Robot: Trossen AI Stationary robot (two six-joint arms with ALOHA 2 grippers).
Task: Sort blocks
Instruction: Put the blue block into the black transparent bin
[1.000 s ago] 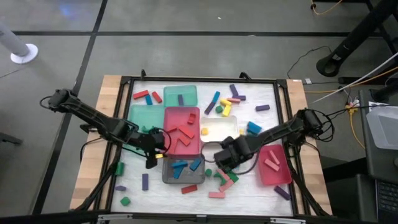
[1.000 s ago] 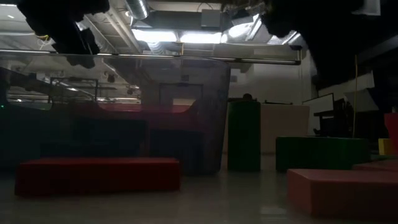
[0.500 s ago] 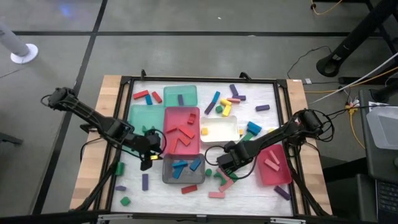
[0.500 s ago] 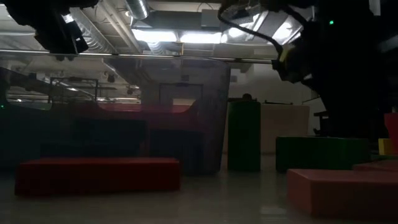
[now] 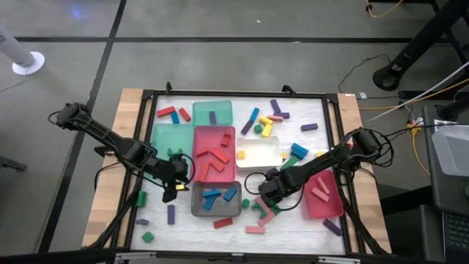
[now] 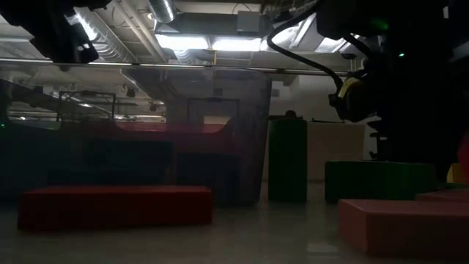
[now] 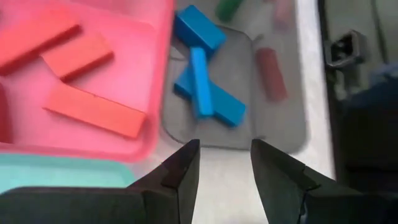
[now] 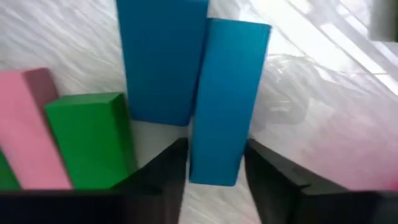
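Two arms work over the worktop (image 5: 322, 110), and the grey tray (image 5: 216, 199) serves as the landmark. Just left of the grey tray, the left end effector (image 7: 224, 165) hangs with its fingers apart and nothing between them, pointing at the tray's near rim. Inside the tray lie three blue blocks (image 7: 202, 81), two stacked crosswise and the third beside them. A red tray (image 7: 87, 74) with red blocks touches the grey one on its far side. If this end effector drops here, a finger could catch the grey rim and shove the tray against its neighbour.

Just right of the grey tray, the right end effector (image 8: 214, 165) is down among a tight cluster of loose pieces. Its fingers are apart and straddle the end of a blue bar (image 8: 227, 99); I judge they are not yet clamped on it. A second blue bar (image 8: 161, 59) lies touching the first, a green block (image 8: 93, 140) sits just beside, and a pink bar (image 8: 31, 137) lies next to that. The main risk is crowding: one finger has to fit into the seam between the two blue bars, so it may pinch both or push the neighbour and the green block askew. A grip so near the bar's end could also let it swing or slip on lifting.
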